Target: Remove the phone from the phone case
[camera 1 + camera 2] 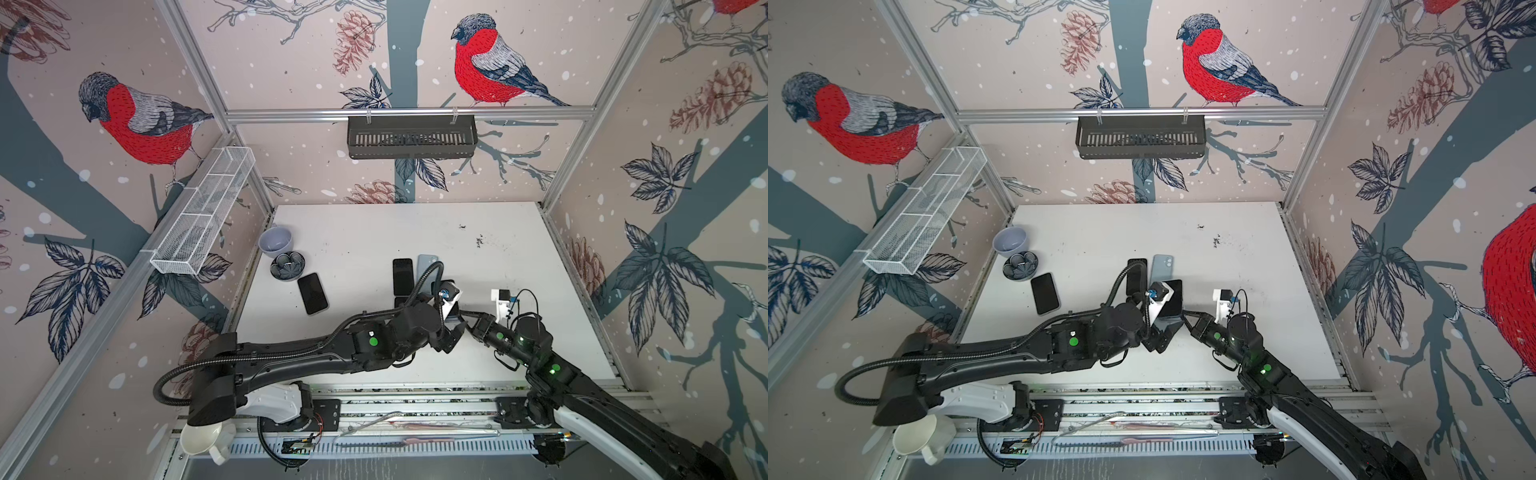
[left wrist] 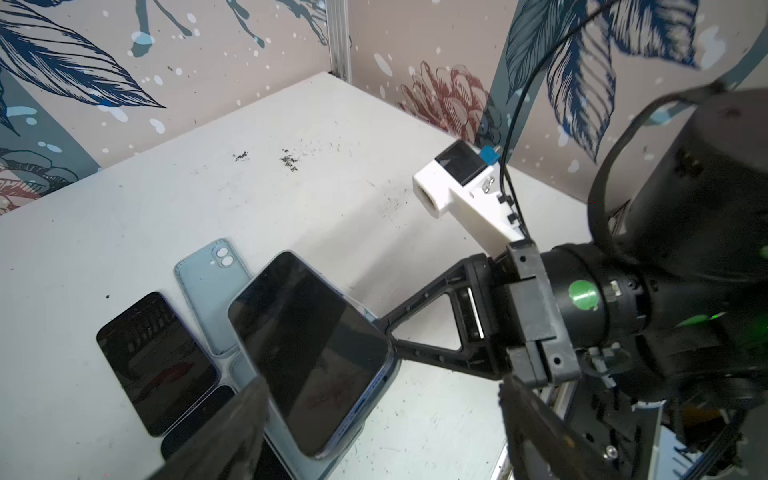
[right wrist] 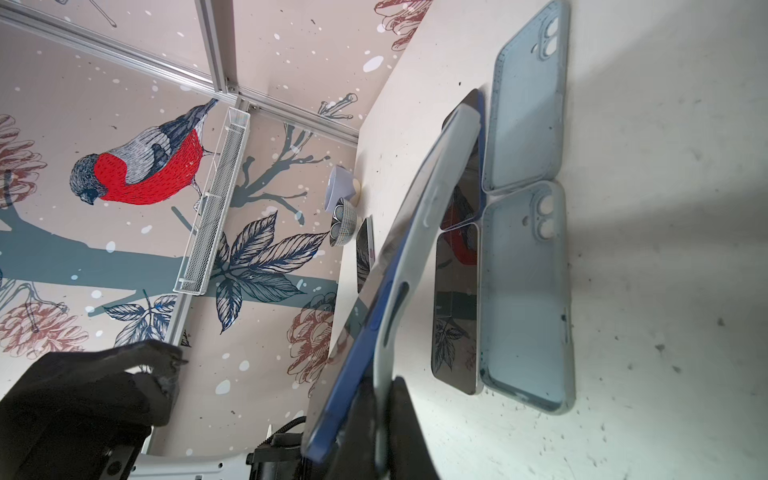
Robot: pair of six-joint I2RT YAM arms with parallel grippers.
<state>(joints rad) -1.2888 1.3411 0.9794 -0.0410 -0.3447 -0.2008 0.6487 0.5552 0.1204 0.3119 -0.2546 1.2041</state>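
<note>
Peeling step: right gripper [image 2: 384, 330] clamps the case [image 3: 428, 216] edge, with the phone [image 2: 307, 340] partly out. Left gripper [image 2: 381, 382], jaws apart at the phone's end, likely must close on it and pull.

A white counter [image 1: 374, 232] carries a pale lavender-grey round bowl [image 1: 275, 243] near its left edge, with a smaller dark bowl with a petal pattern [image 1: 276, 272] just beside it. A long white wire-mesh basket [image 1: 203, 212] hangs on the left wall, and a black slotted basket [image 1: 411, 139] hangs on the rear rail. A white plastic jug [image 1: 203, 440] sits beyond the front left corner.
</note>
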